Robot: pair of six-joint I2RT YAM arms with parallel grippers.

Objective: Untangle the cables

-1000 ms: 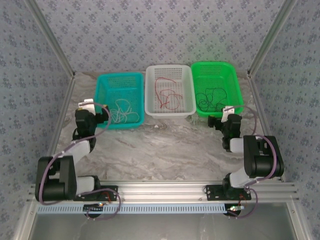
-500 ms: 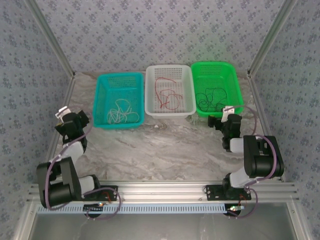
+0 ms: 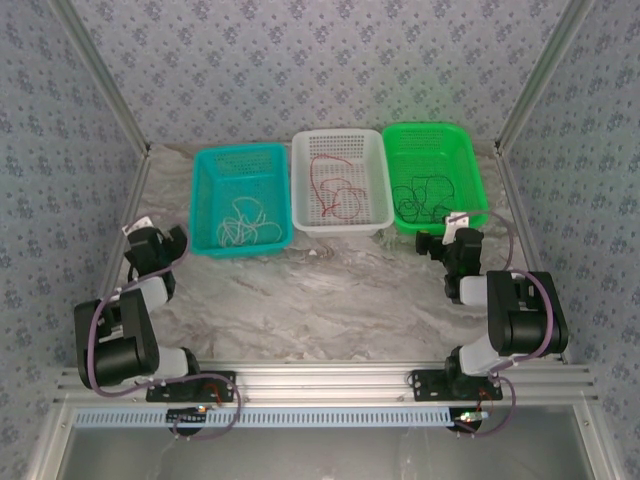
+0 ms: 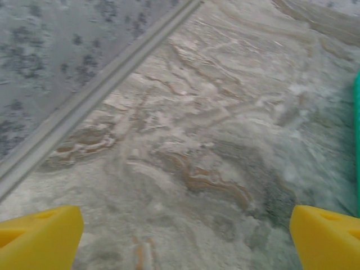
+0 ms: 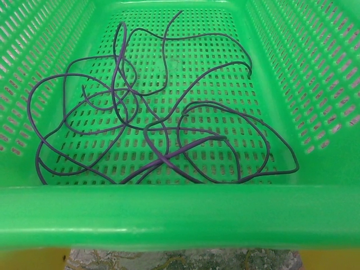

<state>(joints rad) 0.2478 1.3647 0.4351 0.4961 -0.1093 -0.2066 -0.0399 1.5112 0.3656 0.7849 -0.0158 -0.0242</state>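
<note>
three baskets [image 3: 340, 226], cables [image 5: 163, 160] inside each

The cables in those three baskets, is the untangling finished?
Mostly done, it seems: white cable alone in the teal basket, red cable in the white basket, black cable in the green basket. In hand: nothing; left gripper and right gripper stand open, empty. Left: perhaps the black cable's overlapping loops.

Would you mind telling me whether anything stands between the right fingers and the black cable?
Yes: the near wall of the green basket runs across between the right fingers and the black cable lying inside. They would likely have to go over that rim.
</note>
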